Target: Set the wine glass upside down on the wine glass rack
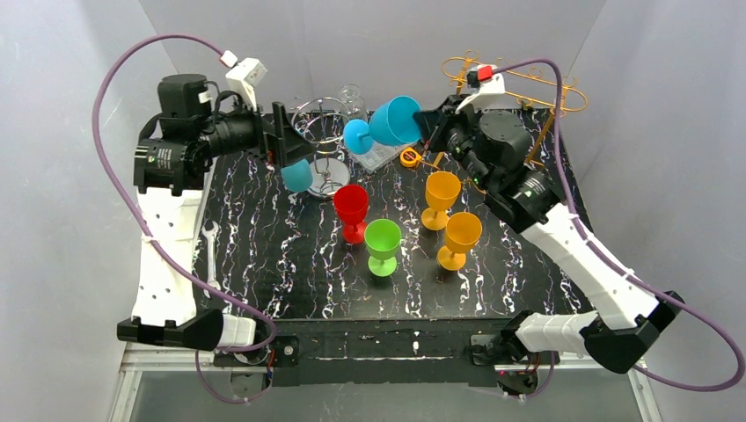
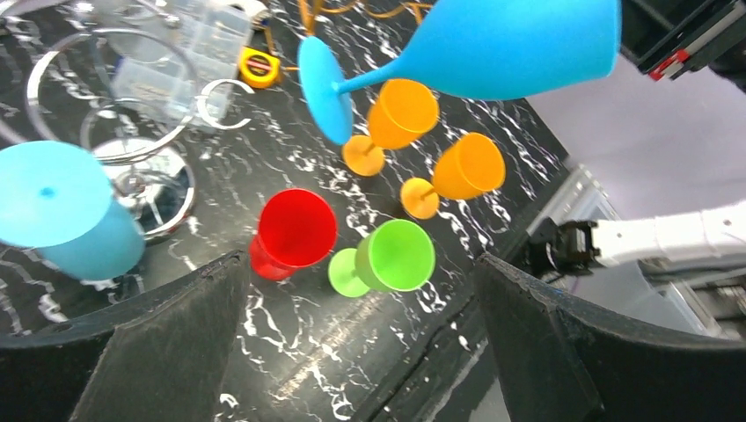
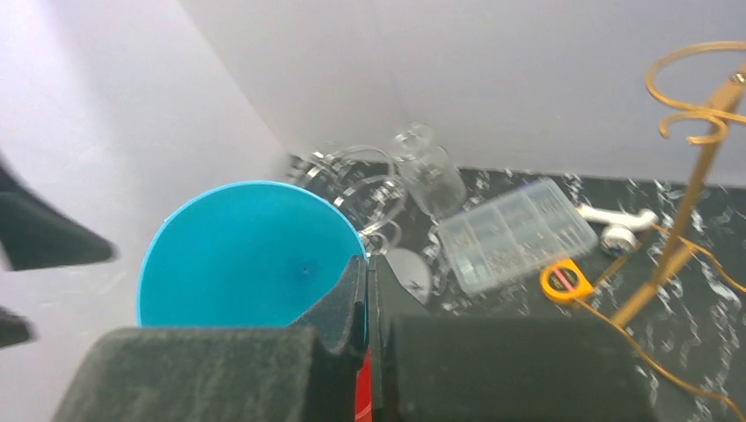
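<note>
Blue wine glass (image 1: 394,120) is held tipped sideways in mid-air over the back of the counter (image 1: 281,264). It's pinched by its rim in the closed right gripper (image 1: 428,127), with the foot pointed at the chrome wine glass rack (image 2: 167,198). Left gripper (image 1: 283,134) is spread wide beside the rack, nothing gripped. A teal glass (image 1: 297,176) is seen upside down at the rack.

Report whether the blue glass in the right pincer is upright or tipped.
Tipped on its side: the blue glass hangs in the air with its stem about level, its rim pinched in the shut right pincer.
</note>
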